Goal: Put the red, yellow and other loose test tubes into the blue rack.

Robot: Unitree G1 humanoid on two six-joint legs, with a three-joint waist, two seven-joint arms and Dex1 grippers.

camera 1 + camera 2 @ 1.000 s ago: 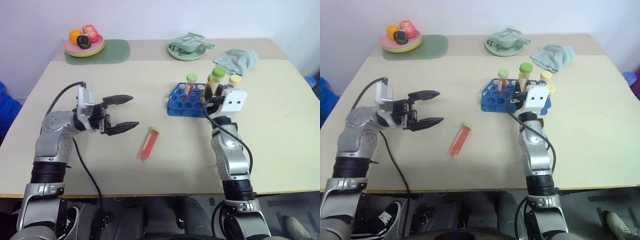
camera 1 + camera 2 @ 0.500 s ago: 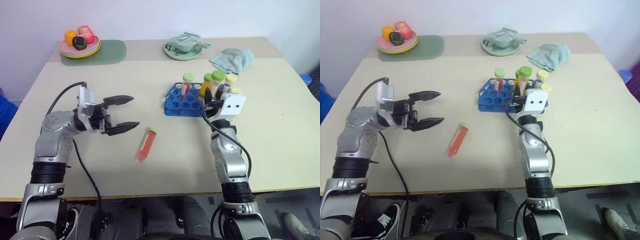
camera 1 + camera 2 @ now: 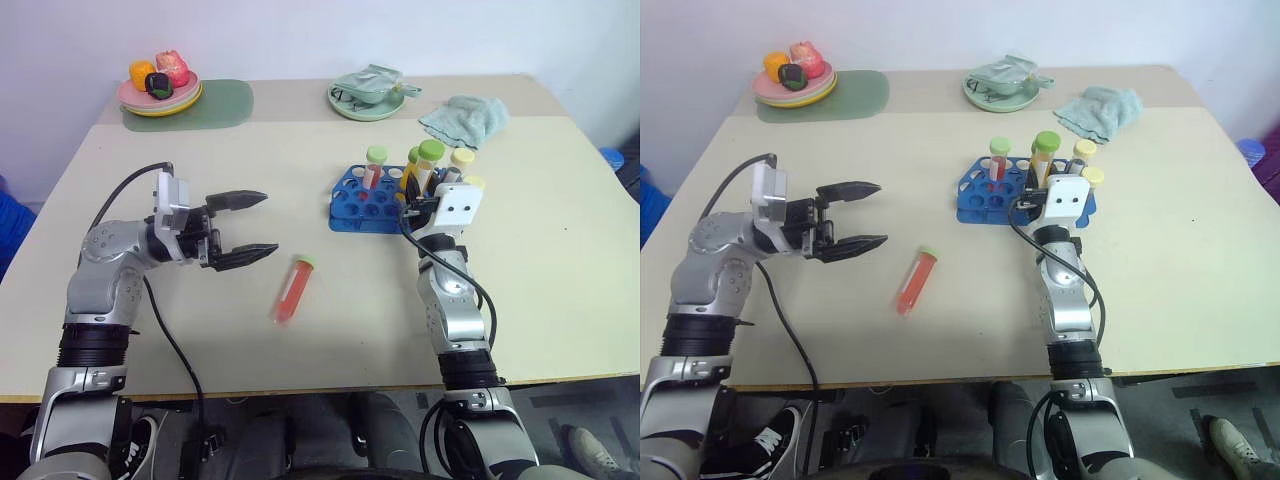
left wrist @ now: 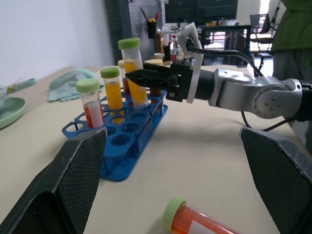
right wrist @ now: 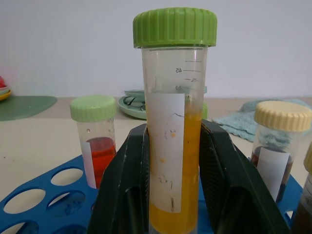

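Observation:
The blue rack [image 3: 350, 203] stands right of the table's centre with several capped tubes upright in it, among them a red-filled one [image 3: 377, 166]. My right gripper [image 5: 174, 132] is shut on a yellow-filled tube with a green cap [image 5: 174, 146], held upright at the rack's near right side [image 4: 139, 73]. Whether its lower end sits in a hole I cannot tell. A red test tube with a green cap [image 3: 290, 290] lies loose on the table in front of the rack. Left of it my left gripper [image 3: 265, 224] hovers open and empty, pointing right.
At the back left a pink plate of toy food [image 3: 160, 85] rests on a green mat [image 3: 220, 102]. A green dish with a cloth [image 3: 370, 96] and a teal towel [image 3: 463, 118] lie behind the rack. Bare tabletop surrounds the loose tube.
The head view has shifted a little. My right forearm has eased slightly toward the rack, still gripping the yellow tube. The left gripper and the red tube keep their places.

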